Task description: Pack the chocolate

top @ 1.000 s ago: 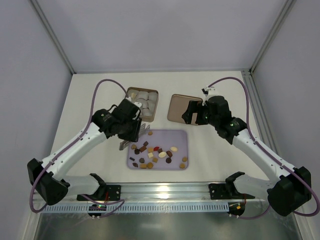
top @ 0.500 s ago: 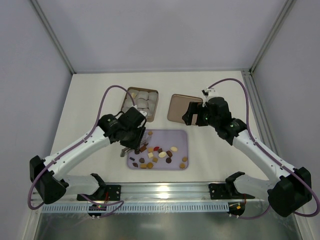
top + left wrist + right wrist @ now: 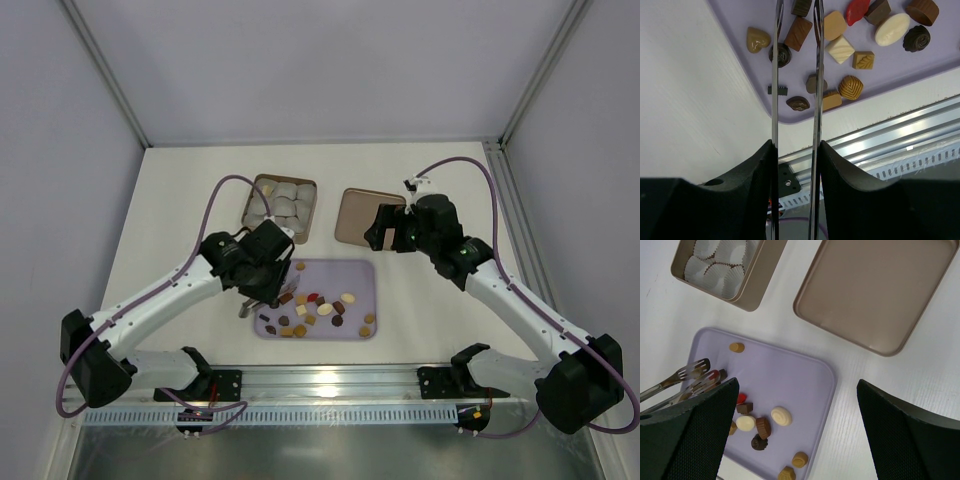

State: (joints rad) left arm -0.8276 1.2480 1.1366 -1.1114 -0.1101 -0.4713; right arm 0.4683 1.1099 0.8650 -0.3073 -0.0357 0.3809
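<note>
The white tabletop (image 3: 180, 200) carries a lavender tray (image 3: 355, 275) near the middle of its near edge. Beyond the tray's far-left corner stands a brown square tin (image 3: 760, 280) lined with white paper cups (image 3: 725, 260). Its flat brown lid (image 3: 355, 215) lies to the right of it and apart from it, inner side up, beyond the right half of the tray.

The left tool (image 3: 795, 150) is over the tray's left edge, its fingers pressed onto the two thin blades of metal tongs (image 3: 774, 75). The blades stand a narrow gap apart. Their tips reach over the left part of the tray, and whether they grip a piece cannot be told.

The right tool (image 3: 797, 385) is above the lid and the tray's far side, its fingers spread wide with nothing between them.

The chocolate (image 3: 840, 49) lies scattered on the tray, mostly in its near half: dark, caramel and cream pieces, and a red piece (image 3: 858, 10). One caramel round (image 3: 737, 347) sits alone near the tray's far-left corner.
</note>
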